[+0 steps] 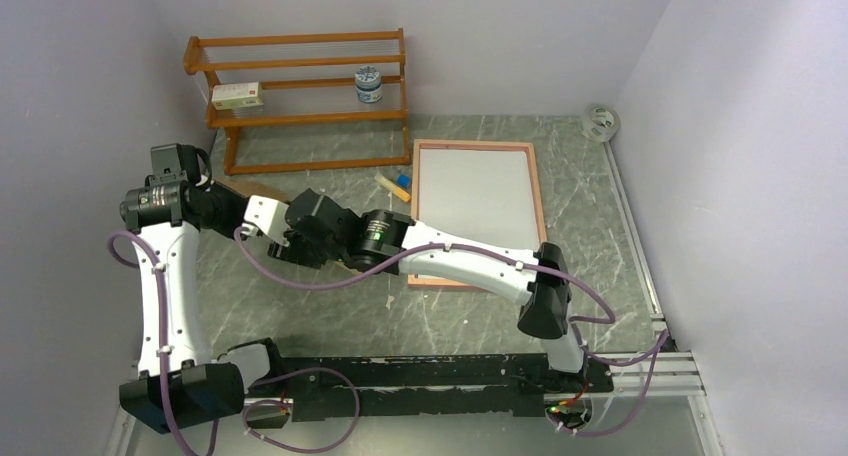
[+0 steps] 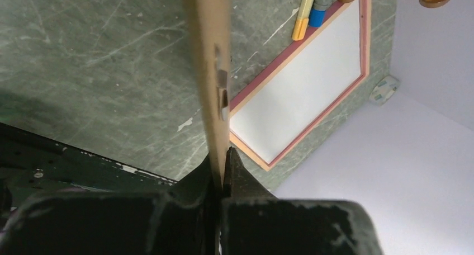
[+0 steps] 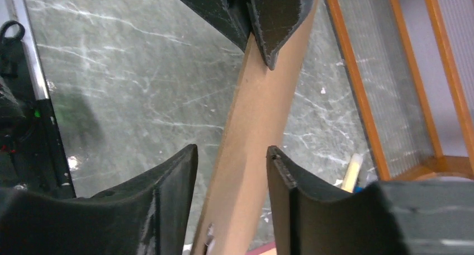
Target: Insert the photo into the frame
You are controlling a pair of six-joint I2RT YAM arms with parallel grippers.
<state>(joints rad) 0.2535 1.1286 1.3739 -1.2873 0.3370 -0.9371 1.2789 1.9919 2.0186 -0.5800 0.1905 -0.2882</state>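
The frame [image 1: 413,206] lies flat on the green table, right of centre; its pink border [image 2: 279,62] surrounds a white sheet [image 1: 475,201] that looks like the photo's white back. No printed side shows. My left gripper [image 2: 221,160] is shut on the edge of a brown hardboard sheet [image 2: 209,70], held up edge-on above the table left of the frame. My right gripper [image 3: 232,154] straddles the same board [image 3: 262,115] with its jaws open and a gap on each side. In the top view the left gripper [image 1: 272,226] and right gripper [image 1: 296,238] meet there.
An orange wooden rack [image 1: 300,76] stands at the back left, holding a small box [image 1: 237,96] and a jar [image 1: 369,84]. Yellow and blue markers [image 1: 395,186] lie against the frame's left side. A tape roll [image 1: 600,123] sits in the back right corner.
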